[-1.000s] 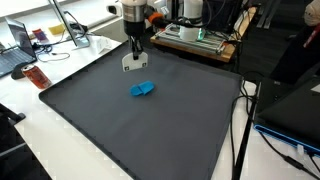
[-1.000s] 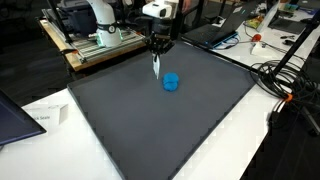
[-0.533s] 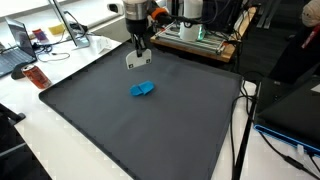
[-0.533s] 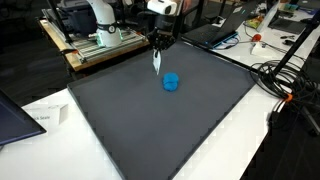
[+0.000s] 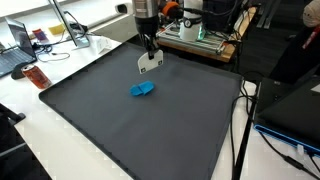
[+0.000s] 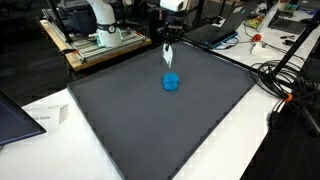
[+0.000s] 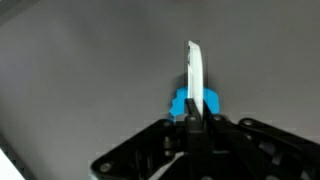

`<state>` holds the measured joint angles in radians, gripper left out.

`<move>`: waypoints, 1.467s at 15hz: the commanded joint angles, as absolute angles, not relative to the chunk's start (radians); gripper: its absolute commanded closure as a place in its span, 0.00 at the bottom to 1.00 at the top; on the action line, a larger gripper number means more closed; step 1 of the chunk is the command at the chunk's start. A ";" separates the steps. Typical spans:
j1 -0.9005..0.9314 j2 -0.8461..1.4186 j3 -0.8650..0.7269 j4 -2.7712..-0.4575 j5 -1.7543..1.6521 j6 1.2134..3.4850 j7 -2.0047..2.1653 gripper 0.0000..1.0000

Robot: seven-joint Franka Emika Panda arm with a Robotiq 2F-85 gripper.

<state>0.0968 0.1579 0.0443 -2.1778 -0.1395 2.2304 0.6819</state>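
Observation:
My gripper point(image 5: 150, 48) is shut on a flat white card-like piece point(image 5: 150, 62) that hangs below the fingers, held in the air above the dark grey mat point(image 5: 120, 120). It also shows in an exterior view point(image 6: 168, 45) with the white piece point(image 6: 167, 58) edge-on. A small blue object point(image 5: 142, 89) lies on the mat just below and in front of the white piece, apart from it; it also shows in an exterior view point(image 6: 171, 83). In the wrist view the white piece point(image 7: 196, 75) stands up from the shut fingers point(image 7: 196, 122) with the blue object point(image 7: 182, 104) behind it.
The mat covers a white table point(image 5: 60, 150). A laptop point(image 5: 15, 45) and a red item point(image 5: 36, 76) sit at one side. Equipment racks point(image 5: 200, 35) stand behind the mat. Cables point(image 6: 285, 85) and a tripod leg lie beside the mat.
The gripper has moved sideways along the back of the mat with the white piece in it, and has risen slightly. The blue object has not moved.

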 commanded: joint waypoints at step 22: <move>0.204 0.423 -0.078 -1.989 -0.274 2.322 0.829 0.99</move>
